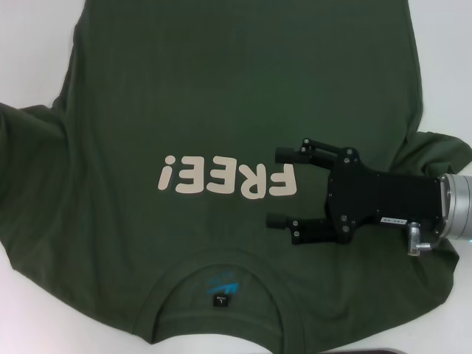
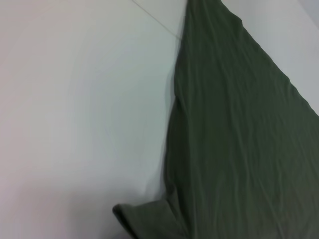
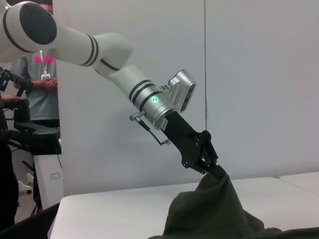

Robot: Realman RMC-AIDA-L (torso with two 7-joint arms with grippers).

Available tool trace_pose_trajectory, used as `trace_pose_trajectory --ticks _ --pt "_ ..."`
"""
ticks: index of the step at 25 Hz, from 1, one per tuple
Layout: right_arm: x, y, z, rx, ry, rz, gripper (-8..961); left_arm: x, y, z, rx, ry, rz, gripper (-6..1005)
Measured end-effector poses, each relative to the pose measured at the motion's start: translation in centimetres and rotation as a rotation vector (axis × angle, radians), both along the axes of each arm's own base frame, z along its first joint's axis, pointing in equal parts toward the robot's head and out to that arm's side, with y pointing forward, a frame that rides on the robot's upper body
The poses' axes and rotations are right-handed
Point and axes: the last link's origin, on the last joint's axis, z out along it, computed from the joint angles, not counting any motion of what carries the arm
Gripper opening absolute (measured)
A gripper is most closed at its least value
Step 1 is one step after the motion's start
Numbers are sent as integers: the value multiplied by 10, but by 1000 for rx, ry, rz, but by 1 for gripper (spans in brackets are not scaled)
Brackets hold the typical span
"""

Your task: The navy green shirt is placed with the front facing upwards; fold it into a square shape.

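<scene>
I'm seeing the large dark olive-green cotton T-shirt lying front up across the white table, its cream "FREE!" lettering and round collar nearest me. My right gripper is hovering over the chest beside the lettering, fingers spread apart around nothing. Only the right wrist view is showing the left gripper, pinched on a lifted peak of fabric, against a grey wall with a person in a grey shirt standing behind.
</scene>
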Motion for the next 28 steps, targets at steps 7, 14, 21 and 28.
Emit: trace_pose_trajectory --ticks 7,14,21,28 --pt "0 0 0 1 0 0 927 15 -3 -10 -45 -62 -75 31" --pt "0 -1 -1 -2 2 -3 927 40 8 -52 -83 -101 -150 33" --pt "1 -1 -2 -1 -2 -10 927 49 21 -93 -100 -81 -142 35" --pt "1 -1 -3 -1 -4 -13 926 52 24 -110 -117 -85 -144 36"
